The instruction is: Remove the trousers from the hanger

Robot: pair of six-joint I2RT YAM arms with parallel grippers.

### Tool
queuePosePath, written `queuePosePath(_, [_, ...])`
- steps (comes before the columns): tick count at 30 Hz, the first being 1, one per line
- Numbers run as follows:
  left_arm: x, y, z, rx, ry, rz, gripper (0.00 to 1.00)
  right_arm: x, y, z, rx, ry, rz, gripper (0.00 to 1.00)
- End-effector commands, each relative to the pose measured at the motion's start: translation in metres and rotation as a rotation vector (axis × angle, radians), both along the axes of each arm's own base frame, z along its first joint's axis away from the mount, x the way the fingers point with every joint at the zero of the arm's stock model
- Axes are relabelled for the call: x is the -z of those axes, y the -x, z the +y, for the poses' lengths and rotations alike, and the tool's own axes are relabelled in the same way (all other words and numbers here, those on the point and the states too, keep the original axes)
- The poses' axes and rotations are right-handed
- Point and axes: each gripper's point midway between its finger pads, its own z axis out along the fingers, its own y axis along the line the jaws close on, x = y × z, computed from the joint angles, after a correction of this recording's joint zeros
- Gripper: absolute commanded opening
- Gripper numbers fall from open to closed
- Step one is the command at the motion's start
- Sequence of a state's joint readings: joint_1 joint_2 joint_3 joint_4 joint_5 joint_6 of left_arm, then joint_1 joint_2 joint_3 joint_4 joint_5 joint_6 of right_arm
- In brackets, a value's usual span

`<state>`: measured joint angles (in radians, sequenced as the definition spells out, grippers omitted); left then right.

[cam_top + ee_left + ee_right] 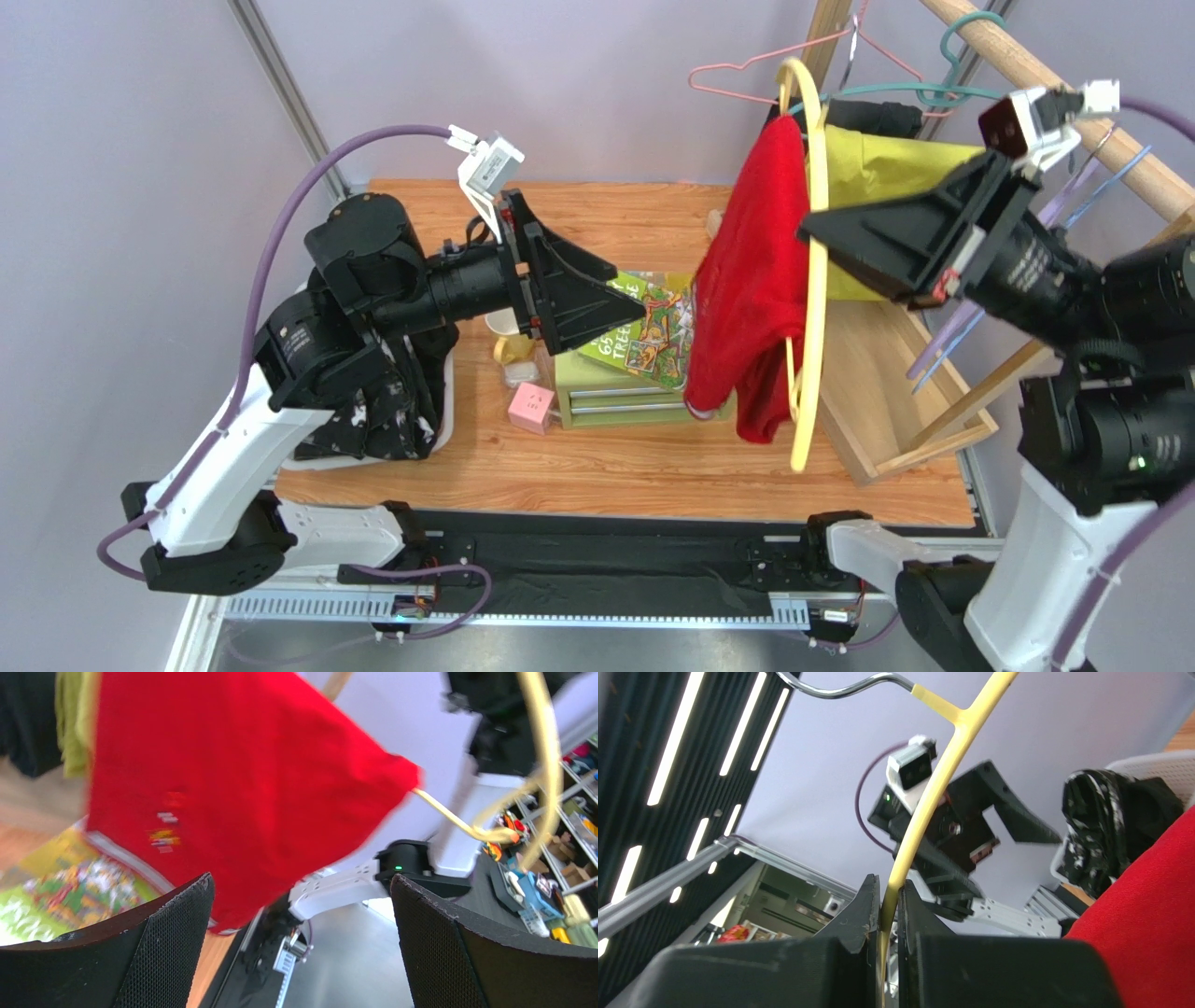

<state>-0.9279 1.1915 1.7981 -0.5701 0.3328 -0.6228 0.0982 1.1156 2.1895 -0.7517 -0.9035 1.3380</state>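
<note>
Right end effector: clamped on yellow hanger.
Red trousers: draped on that hanger.
Left end effector: fully spread, empty, near red cloth.

Red trousers are draped over a yellow hanger, hanging limp just beyond the spread left jaws. The hanger's rim is pinched between the right jaws. Yellow-green trousers are hung behind; black speckled trousers are heaped beneath the left arm.
</note>
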Motion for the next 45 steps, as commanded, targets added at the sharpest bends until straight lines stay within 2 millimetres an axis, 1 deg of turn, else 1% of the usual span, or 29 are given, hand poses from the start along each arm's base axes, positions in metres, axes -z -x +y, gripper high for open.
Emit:
queuePosePath(1, [-0.06, 0.007, -0.006, -0.054, 0.13, -0.22, 1.0, -0.071, 0.031, -0.005, -0.023, -0.127, -0.297, 0.0])
queuePosePath(2, [-0.062, 0.013, -0.013, -0.047, 0.129, -0.239, 1.0, -0.074, 0.028, -0.006, -0.023, -0.144, -0.287, 0.0])
queuePosePath(3, [-0.07, 0.006, -0.01, -0.116, 0.125, -0.296, 1.0, -0.078, 0.02, -0.006, -0.026, -0.177, -0.25, 0.0])
queuePosePath(4, [-0.07, 0.004, -0.012, -0.138, 0.113, -0.322, 0.99, -0.082, 0.018, -0.007, -0.026, -0.195, -0.254, 0.0])
queuePosePath(5, [-0.072, 0.01, -0.019, -0.137, 0.108, -0.354, 0.99, -0.084, 0.015, -0.007, -0.032, -0.21, -0.241, 0.0])
queuePosePath(6, [-0.075, 0.001, -0.016, -0.201, 0.085, -0.407, 0.99, -0.087, 0.009, -0.008, -0.034, -0.232, -0.218, 0.0])
queuePosePath(7, [-0.075, -0.001, -0.018, -0.224, 0.074, -0.426, 0.99, -0.09, 0.006, -0.008, -0.037, -0.243, -0.212, 0.0])
queuePosePath(8, [-0.074, -0.001, -0.026, -0.23, 0.062, -0.443, 0.99, -0.093, 0.007, -0.009, -0.036, -0.253, -0.211, 0.0])
queuePosePath(9, [-0.077, -0.006, -0.025, -0.266, 0.048, -0.483, 0.99, -0.095, 0.005, -0.01, -0.031, -0.266, -0.205, 0.0])
queuePosePath(10, [-0.078, -0.007, -0.028, -0.277, 0.043, -0.501, 0.99, -0.097, 0.0, -0.01, -0.035, -0.28, -0.183, 0.0])
queuePosePath(11, [-0.077, -0.008, -0.036, -0.28, 0.034, -0.519, 0.99, -0.099, -0.002, -0.011, -0.035, -0.289, -0.182, 0.0])
queuePosePath(12, [-0.078, -0.012, -0.037, -0.305, 0.017, -0.547, 0.99, -0.103, 0.001, -0.012, -0.034, -0.303, -0.188, 0.0])
queuePosePath(13, [-0.078, -0.014, -0.039, -0.313, 0.007, -0.563, 0.99, -0.105, -0.002, -0.012, -0.038, -0.316, -0.178, 0.0])
queuePosePath(14, [-0.074, -0.017, -0.045, -0.319, -0.012, -0.574, 0.99, -0.107, -0.002, -0.012, -0.041, -0.323, -0.172, 0.0])
queuePosePath(17, [-0.073, -0.029, -0.048, -0.372, -0.051, -0.619, 0.99, -0.113, -0.002, -0.014, -0.057, -0.354, -0.172, 0.0])
queuePosePath(19, [-0.073, -0.031, -0.048, -0.387, -0.053, -0.628, 0.99, -0.115, -0.003, -0.014, -0.062, -0.363, -0.176, 0.0])
queuePosePath(20, [-0.076, -0.031, -0.048, -0.388, -0.038, -0.634, 0.99, -0.115, -0.004, -0.014, -0.062, -0.365, -0.172, 0.0])
queuePosePath(23, [-0.075, -0.028, -0.054, -0.366, -0.015, -0.625, 0.99, -0.115, -0.006, -0.015, -0.06, -0.368, -0.17, 0.0])
queuePosePath(25, [-0.073, -0.023, -0.059, -0.335, -0.001, -0.622, 0.99, -0.116, -0.008, -0.014, -0.062, -0.371, -0.171, 0.0])
queuePosePath(26, [-0.076, -0.02, -0.058, -0.327, 0.021, -0.608, 0.99, -0.115, -0.01, -0.014, -0.064, -0.369, -0.168, 0.0])
queuePosePath(27, [-0.073, -0.018, -0.06, -0.311, 0.024, -0.602, 1.0, -0.114, -0.011, -0.014, -0.063, -0.366, -0.169, 0.0])
queuePosePath(28, [-0.073, -0.017, -0.06, -0.309, 0.03, -0.595, 0.99, -0.114, -0.012, -0.013, -0.065, -0.365, -0.169, 0.0])
queuePosePath(29, [-0.076, -0.016, -0.055, -0.31, 0.042, -0.596, 0.99, -0.113, -0.014, -0.013, -0.063, -0.364, -0.165, 0.0])
queuePosePath(32, [-0.072, -0.014, -0.058, -0.297, 0.056, -0.561, 1.0, -0.115, -0.014, -0.013, -0.068, -0.37, -0.171, 0.0])
queuePosePath(37, [-0.08, -0.008, -0.06, -0.272, 0.096, -0.535, 0.99, -0.113, -0.016, -0.012, -0.077, -0.362, -0.166, 0.0])
queuePosePath(41, [-0.09, -0.002, -0.051, -0.26, 0.147, -0.503, 1.0, -0.112, -0.016, -0.011, -0.08, -0.359, -0.164, 0.0])
queuePosePath(45, [-0.089, -0.004, -0.051, -0.272, 0.154, -0.494, 1.0, -0.111, -0.014, -0.011, -0.089, -0.357, -0.162, 0.0])
